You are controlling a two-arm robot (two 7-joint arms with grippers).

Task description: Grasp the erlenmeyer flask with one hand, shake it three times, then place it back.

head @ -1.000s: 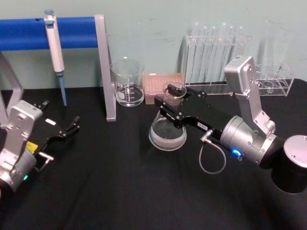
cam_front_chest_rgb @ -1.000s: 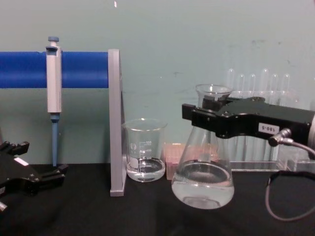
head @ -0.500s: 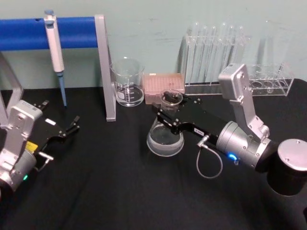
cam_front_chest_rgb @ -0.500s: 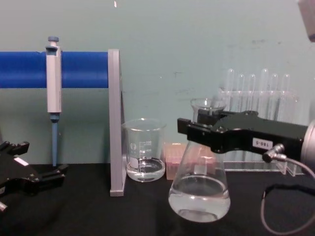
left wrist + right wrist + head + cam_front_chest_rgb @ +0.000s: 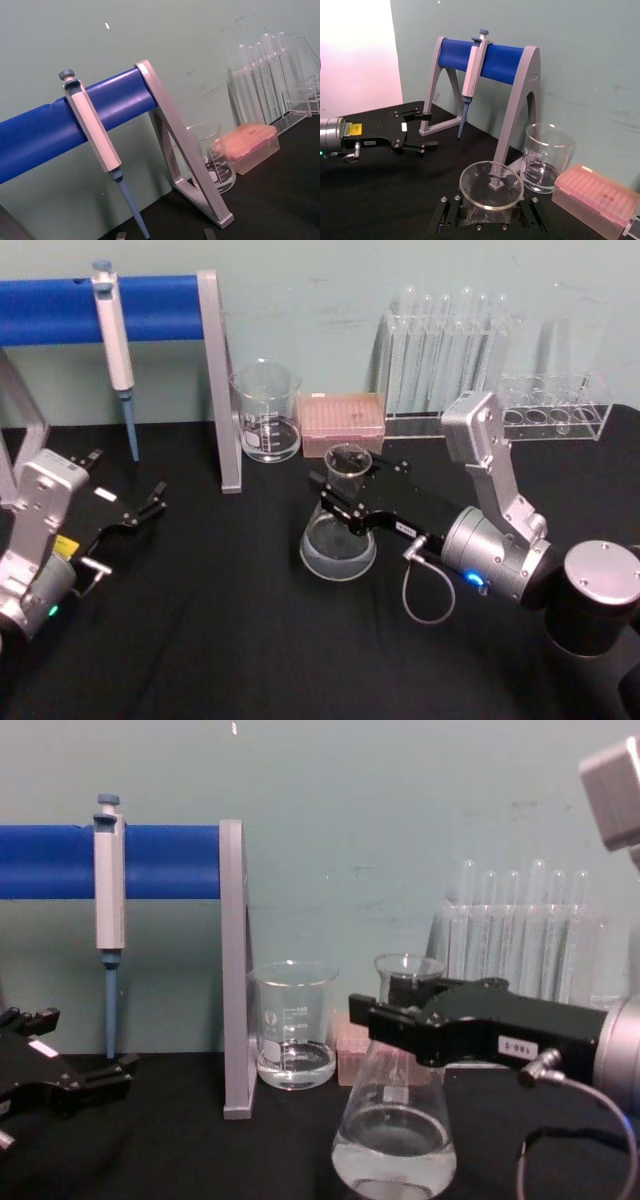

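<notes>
The right gripper reached in from about four o'clock, its jaws closed on the neck of the erlenmeyer flask just under the flared rim; in the chest view the black fingers crossed the neck level, and the flask stood upright with clear liquid pooled in its wide base; whether that base touched the bench could not be told. In the head view the flask sat near the middle of the black bench, with the beaker at eleven o'clock from it, the pink tip box at twelve and the rack of test tubes at one, all well apart from it. The right wrist view looked down on the round rim between the jaws. The left gripper lay idle at nine o'clock, jaws spread wide and holding nothing, near the pipette hung on the blue stand.
</notes>
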